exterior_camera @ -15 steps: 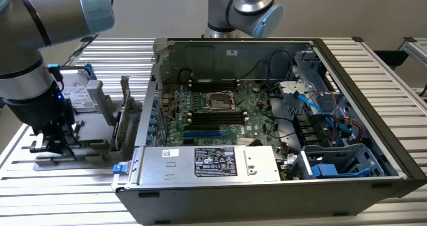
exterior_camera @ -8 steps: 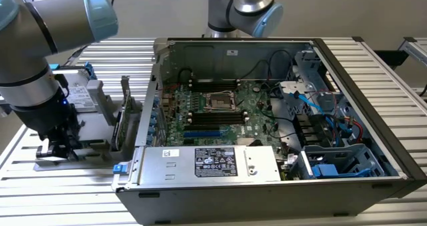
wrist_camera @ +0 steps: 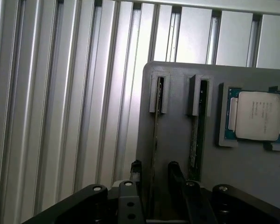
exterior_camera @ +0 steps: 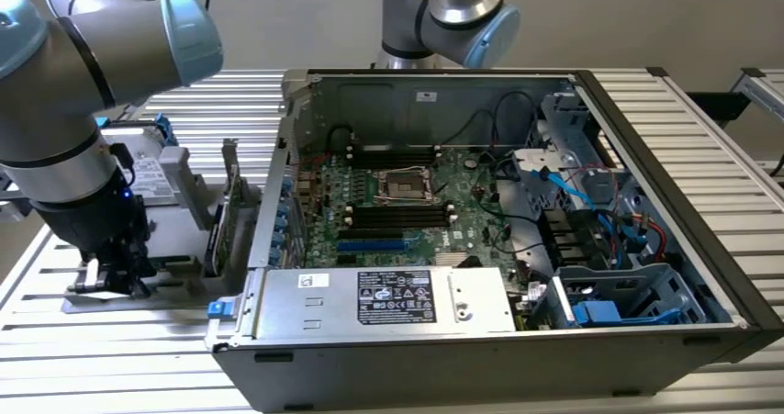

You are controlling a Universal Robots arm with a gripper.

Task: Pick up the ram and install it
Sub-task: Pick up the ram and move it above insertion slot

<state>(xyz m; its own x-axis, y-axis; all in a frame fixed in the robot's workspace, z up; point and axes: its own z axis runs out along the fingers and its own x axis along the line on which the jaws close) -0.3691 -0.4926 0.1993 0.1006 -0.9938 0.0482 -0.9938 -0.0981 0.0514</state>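
The ram (wrist_camera: 155, 126) is a thin green stick standing on edge in a slot of a grey holder (wrist_camera: 252, 177). My gripper (wrist_camera: 155, 165) is lowered over it, with one black finger (wrist_camera: 136, 170) on each side and a small gap to each face. The jaws are open and do not clamp the stick. A second stick of the same kind (wrist_camera: 194, 135) stands in the neighbouring slot. In the exterior view my gripper (exterior_camera: 117, 272) points down at the holder (exterior_camera: 86, 299) on the table, at that view's left, beside the open computer case (exterior_camera: 686, 249).
A square silver processor (wrist_camera: 257, 115) lies in the holder past the second stick. In the case, the motherboard's black memory slots (exterior_camera: 395, 218) run beside the processor socket (exterior_camera: 405, 184). A power supply (exterior_camera: 392, 299) fills the near end. Another arm (exterior_camera: 447, 10) stands behind the case.
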